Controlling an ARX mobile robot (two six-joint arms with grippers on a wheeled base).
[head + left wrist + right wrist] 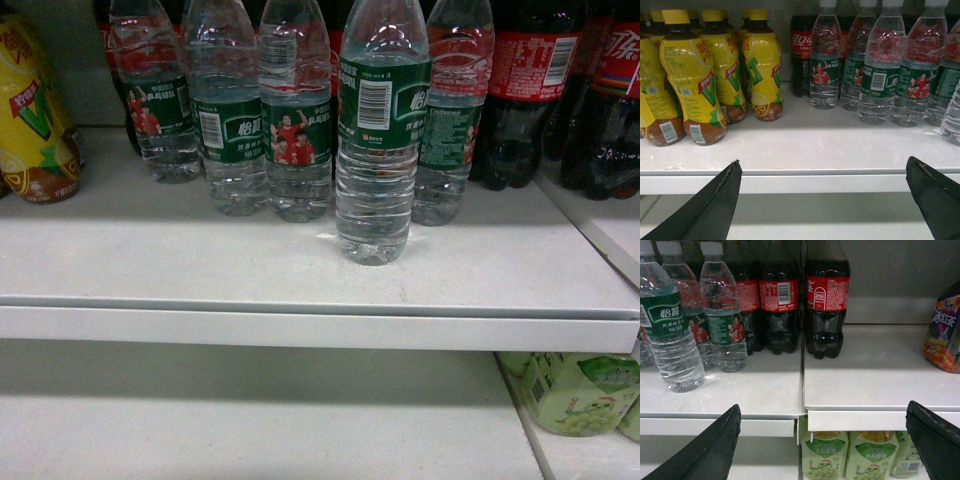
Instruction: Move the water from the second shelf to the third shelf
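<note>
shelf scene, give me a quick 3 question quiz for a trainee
1. True or false: the front water bottle stands nearer the shelf edge than the other water bottles.
2. Which drinks stand left of the water in the left wrist view? A) yellow bottles B) cola C) green grape drinks
3. Fill in: the left end effector is ____, holding nothing.

Key: 1 true; 2 A; 3 open

white characters "怡寶" on the water (667,322) label; coca-cola script on the cola bottles (827,310).
</note>
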